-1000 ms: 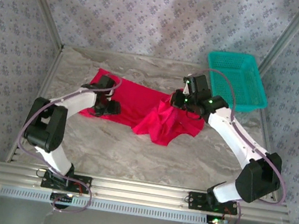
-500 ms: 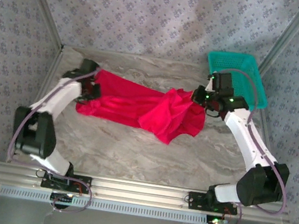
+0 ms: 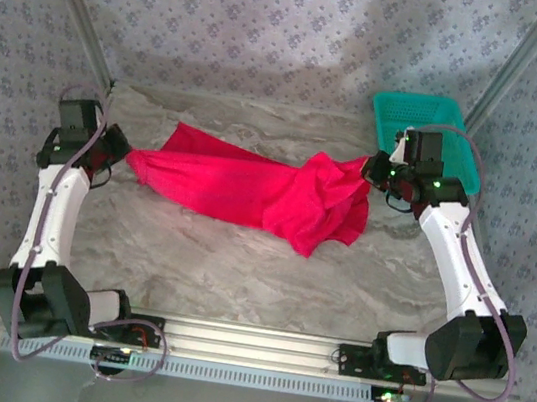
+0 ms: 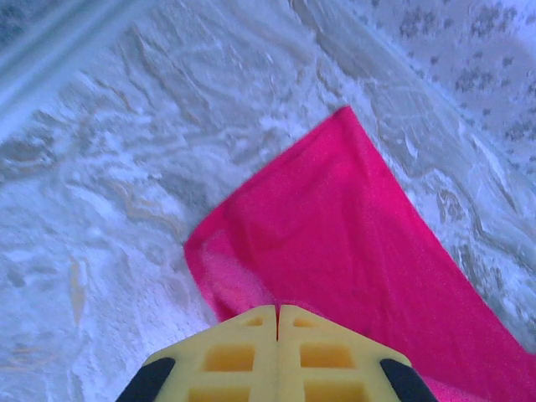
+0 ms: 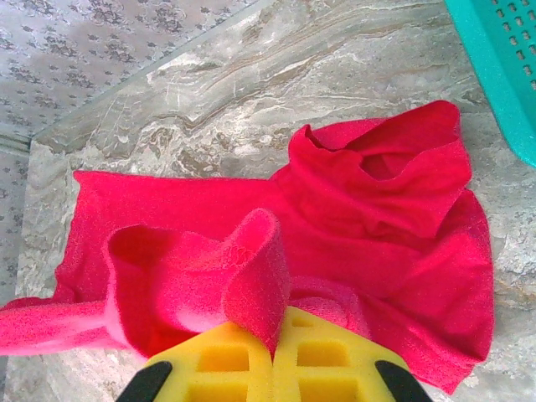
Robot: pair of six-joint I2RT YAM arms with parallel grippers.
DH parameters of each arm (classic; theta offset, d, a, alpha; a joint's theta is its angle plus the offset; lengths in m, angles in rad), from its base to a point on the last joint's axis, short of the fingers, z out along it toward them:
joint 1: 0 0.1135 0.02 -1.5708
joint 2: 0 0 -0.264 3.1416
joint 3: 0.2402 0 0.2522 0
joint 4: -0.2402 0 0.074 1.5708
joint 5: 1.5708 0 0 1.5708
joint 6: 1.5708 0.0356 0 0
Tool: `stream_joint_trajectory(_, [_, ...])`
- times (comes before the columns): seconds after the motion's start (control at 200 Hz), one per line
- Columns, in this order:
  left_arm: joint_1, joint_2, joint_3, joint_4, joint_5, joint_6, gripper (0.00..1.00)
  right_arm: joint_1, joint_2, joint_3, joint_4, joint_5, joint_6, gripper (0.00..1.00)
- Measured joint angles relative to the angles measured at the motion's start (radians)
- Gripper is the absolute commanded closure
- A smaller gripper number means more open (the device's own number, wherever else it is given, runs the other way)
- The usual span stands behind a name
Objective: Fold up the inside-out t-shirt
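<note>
1. Currently the t-shirt (image 3: 250, 190) lies across the back half of the table (image 3: 237, 277), strung out left to right between my two arms.
2. Its left part is a flat, fairly smooth red band that narrows toward the left arm. Its right part is bunched into loose folds, with one rumpled lobe drooping toward the near edge.
3. On the right wrist view the t-shirt (image 5: 377, 218) shows a pocket-like fold open at upper right and a raised ridge of cloth running straight to the fingers.
4. Right gripper (image 5: 280, 322): the yellow fingers are closed together with that ridge pinched between them. From the top view I see it (image 3: 379, 169) at the shirt's right end.
5. On the left wrist view the t-shirt (image 4: 352, 251) is a flat strip, with bare marble to the left and the upper right.
6. Left gripper (image 4: 277, 311): the fingers are pressed shut with no gap, and the cloth's edge runs in under the tips. I read that as a grip on the left end. From the top view it (image 3: 119, 150) sits at the band's narrow tip.
7. The teal basket (image 3: 432, 124) sits at the back right corner, just behind the right gripper and apart from the shirt. Its edge (image 5: 502, 59) cuts into the right wrist view at upper right.
8. Patterned walls (image 3: 275, 20) close in the table on three sides.
</note>
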Motion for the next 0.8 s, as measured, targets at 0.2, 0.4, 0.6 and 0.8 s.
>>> stream_joint_trajectory(0.2, [-0.001, 0.031, -0.043, 0.054, 0.082, -0.043, 1.00, 0.051, 0.067, 0.079, 0.013, -0.023, 0.016, 1.00])
stream_joint_trajectory(0.4, [-0.001, 0.043, 0.002, 0.053, 0.095, -0.063, 1.00, 0.251, 0.285, 0.393, 0.052, -0.097, 0.019, 1.00])
stream_joint_trajectory(0.6, [0.045, 0.041, 0.141, 0.033, 0.074, -0.050, 1.00, 0.340, 0.331, 0.483, 0.054, -0.158, 0.018, 1.00])
stream_joint_trajectory(0.8, [0.071, 0.039, 0.145, 0.013, 0.075, -0.047, 1.00, 0.319, 0.332, 0.478, 0.042, -0.160, 0.018, 1.00])
